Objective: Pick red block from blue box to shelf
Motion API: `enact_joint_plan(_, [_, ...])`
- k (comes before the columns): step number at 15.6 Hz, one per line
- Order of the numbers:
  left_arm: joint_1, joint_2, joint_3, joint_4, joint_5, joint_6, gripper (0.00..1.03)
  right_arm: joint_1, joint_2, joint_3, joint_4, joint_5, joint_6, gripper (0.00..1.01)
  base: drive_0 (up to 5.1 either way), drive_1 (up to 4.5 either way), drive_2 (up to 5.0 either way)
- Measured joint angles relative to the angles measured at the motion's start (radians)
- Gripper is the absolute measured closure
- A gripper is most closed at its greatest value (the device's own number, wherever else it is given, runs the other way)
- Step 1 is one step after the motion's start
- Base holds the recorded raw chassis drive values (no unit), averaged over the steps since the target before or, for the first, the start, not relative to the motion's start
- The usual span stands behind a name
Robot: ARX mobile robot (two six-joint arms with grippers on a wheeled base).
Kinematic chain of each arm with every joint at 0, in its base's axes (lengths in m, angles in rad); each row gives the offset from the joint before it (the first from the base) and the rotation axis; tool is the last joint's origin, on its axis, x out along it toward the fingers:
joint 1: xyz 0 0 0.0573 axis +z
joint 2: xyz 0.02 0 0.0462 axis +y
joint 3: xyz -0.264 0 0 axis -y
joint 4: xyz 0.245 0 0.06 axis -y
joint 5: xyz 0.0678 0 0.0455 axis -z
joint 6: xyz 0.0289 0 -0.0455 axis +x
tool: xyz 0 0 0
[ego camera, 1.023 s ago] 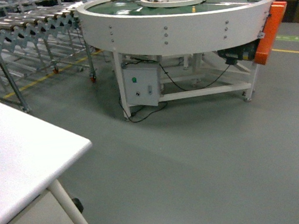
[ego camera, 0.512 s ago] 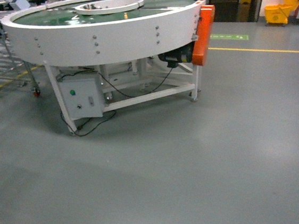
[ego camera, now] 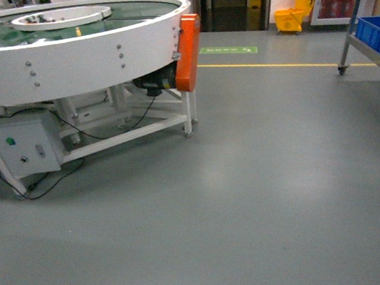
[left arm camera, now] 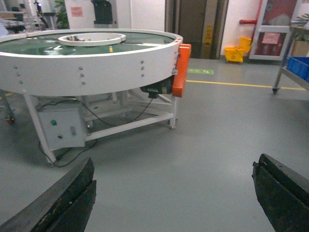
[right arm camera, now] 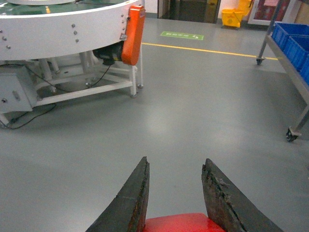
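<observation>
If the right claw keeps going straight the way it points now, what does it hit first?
Probably nothing close: the right claw, shut on the red block, points over bare floor. The turntable lies left, the shelf right. Depth is unclear.

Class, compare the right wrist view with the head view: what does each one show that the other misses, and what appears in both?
Only the right wrist view shows the right gripper, its fingers closed on the red block. Of the two, only the head view shows the green top of the round conveyor and the grey control box whole. Both show the orange guard, the yellow mop bucket and the shelf holding blue boxes.
</observation>
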State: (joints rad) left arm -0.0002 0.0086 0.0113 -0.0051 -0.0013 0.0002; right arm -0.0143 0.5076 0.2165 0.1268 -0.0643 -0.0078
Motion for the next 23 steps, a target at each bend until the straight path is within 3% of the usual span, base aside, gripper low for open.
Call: enact_joint_plan(23, [-0.001, 0.000, 0.000, -0.002, 0.000, 0.000, 0.05, 0.000, -0.003, -0.001, -0.001, 0.003, 0.000, 0.75, 2.8, -1.86, -5.3])
